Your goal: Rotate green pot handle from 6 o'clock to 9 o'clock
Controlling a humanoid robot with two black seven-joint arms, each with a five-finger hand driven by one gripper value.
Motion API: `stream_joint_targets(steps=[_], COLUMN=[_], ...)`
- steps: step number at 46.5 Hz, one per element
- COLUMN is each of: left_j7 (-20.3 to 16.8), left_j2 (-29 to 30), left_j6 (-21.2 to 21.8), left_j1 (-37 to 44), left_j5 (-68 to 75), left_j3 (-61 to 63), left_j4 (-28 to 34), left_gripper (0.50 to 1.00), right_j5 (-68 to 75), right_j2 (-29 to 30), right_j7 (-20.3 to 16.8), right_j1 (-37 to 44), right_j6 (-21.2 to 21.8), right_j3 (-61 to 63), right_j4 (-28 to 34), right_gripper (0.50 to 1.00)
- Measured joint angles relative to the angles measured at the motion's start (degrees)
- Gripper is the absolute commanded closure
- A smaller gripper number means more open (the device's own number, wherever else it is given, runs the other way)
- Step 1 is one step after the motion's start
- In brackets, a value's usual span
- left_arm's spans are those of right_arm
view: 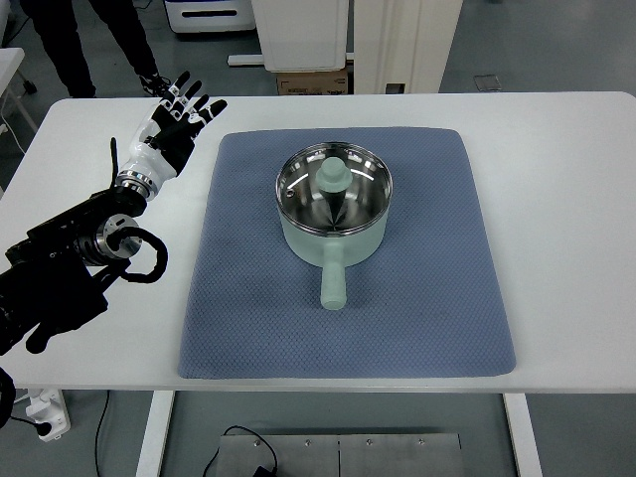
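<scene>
Green pot with a glass lid sits mid-way on a blue mat covering the white desk, its handle pointing toward the camera. At the desk's far-left corner the left hand hovers, fingers spread, apparently holding nothing, well apart from the pot.

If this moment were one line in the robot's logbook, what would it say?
left hand: open, over table, away from pot | pot: on mat, lid on | handle: toward robot, unturned
</scene>
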Motion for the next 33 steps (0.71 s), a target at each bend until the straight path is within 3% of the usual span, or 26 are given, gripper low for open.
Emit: stream_joint_targets(steps=[13,22,33], left_j7=[0.0,0.0,-1.8], left_j2=[0.2,0.6,4.7], left_j6=[-0.4,-3.8,-5.4], left_j1=[-0.1,-0.7,-2.4], left_j5=[-0.1,0.0,4.9], left_j3=[0.0,0.0,-0.8], left_j4=[-0.1,-0.2,-3.7], left_gripper=[0.5,0.5,0.5], right_j5=[0.0,0.0,0.0], right_j2=[0.0,0.0,0.0], right_j7=[0.0,0.0,0.0], right_j1=[0.0,0.0,0.0], right_j6=[0.0,0.0,0.0], right_j3=[0.0,0.0,0.0], right_j4=[0.0,0.0,0.0], right_gripper=[0.5,0.5,0.5])
